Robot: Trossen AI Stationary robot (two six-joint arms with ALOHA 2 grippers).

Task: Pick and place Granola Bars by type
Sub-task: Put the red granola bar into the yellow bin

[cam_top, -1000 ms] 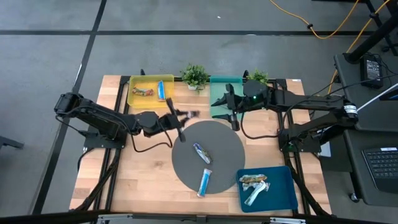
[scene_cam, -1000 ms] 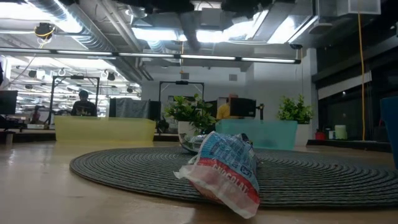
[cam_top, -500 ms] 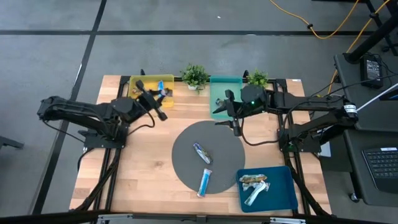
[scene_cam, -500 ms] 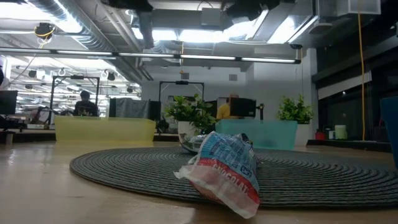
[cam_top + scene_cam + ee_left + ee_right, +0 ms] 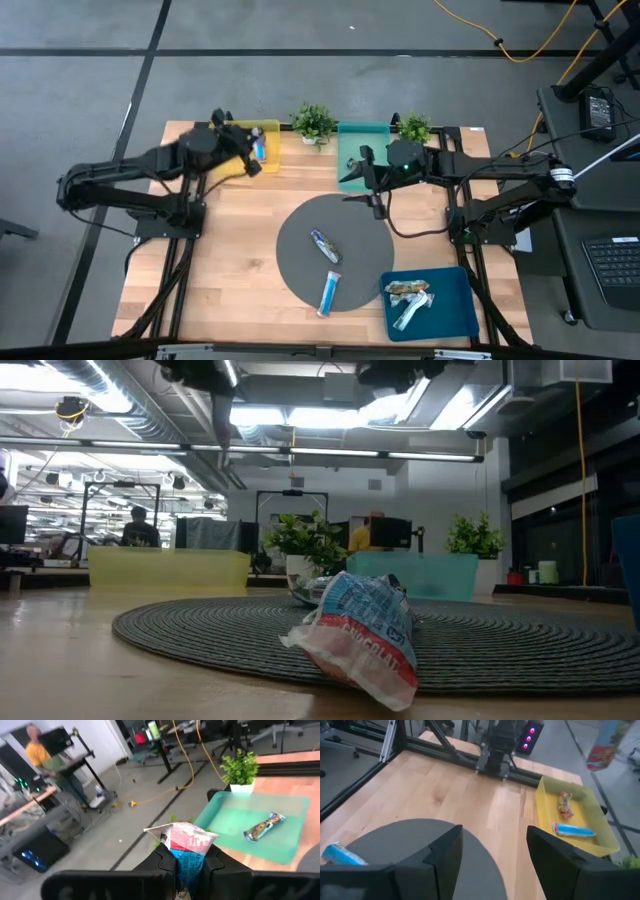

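Granola bar [image 5: 186, 851] in left jaws; lab room behind.

Bar wrapper [image 5: 360, 635] on the mat, low view: I read "CHOCOLAT" in white on red.
Elsewhere: nothing I can read.

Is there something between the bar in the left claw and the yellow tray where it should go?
Nothing visible. The left claw holds the blue-and-red bar over the yellow tray, which has two bars and free space inside.
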